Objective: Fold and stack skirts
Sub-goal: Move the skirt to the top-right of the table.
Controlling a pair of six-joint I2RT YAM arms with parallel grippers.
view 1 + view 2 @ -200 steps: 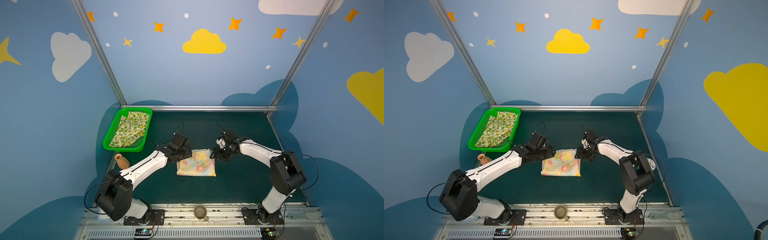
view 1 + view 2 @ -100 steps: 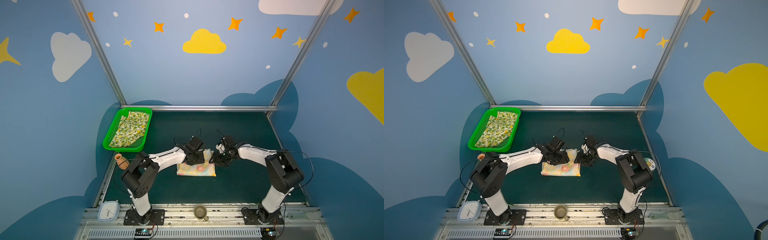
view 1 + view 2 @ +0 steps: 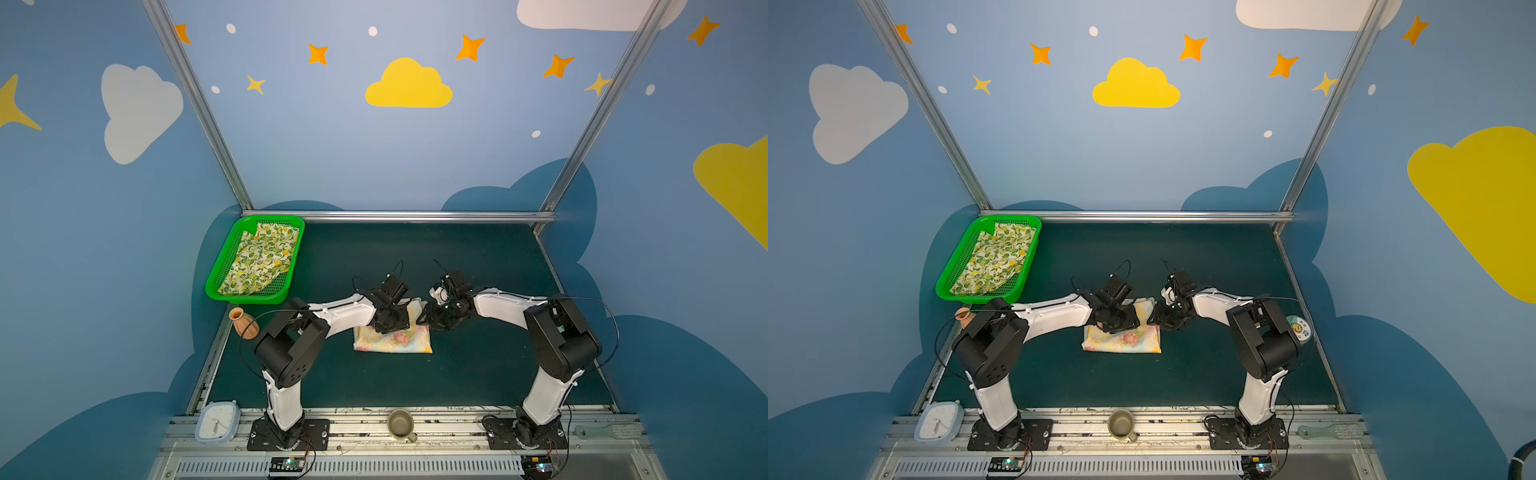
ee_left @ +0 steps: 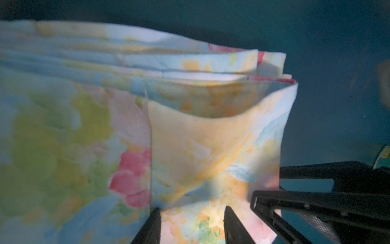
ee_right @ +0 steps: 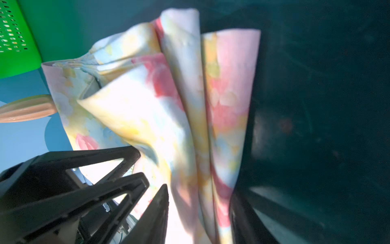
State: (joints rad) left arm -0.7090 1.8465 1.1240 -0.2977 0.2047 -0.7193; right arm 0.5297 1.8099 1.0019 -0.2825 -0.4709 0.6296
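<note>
The pale yellow floral skirt (image 3: 395, 341) (image 3: 1126, 341) lies folded mid-mat. My left gripper (image 3: 388, 326) (image 4: 193, 221) sits on its middle. The jaws stand apart, with cloth (image 4: 211, 137) puffed up between the fingers. My right gripper (image 3: 428, 320) (image 5: 198, 211) is at the skirt's far right corner, jaws also apart. Ridges of bunched cloth (image 5: 147, 109) fill its gap. The two grippers nearly touch. The lemon-print skirt (image 3: 262, 262) (image 3: 994, 257) lies in the green basket (image 3: 249, 296) at the back left.
A small terracotta vase (image 3: 244, 323) stands by the mat's left edge, just in front of the basket. On the front rail sit a pale blue clock (image 3: 217, 424) and a cup (image 3: 401, 424). A round disc (image 3: 1296, 328) lies behind my right arm.
My left arm swung right, from the skirt's far left corner onto its middle. Both pairs of jaws have narrowed round the cloth, which has bunched up between them.
</note>
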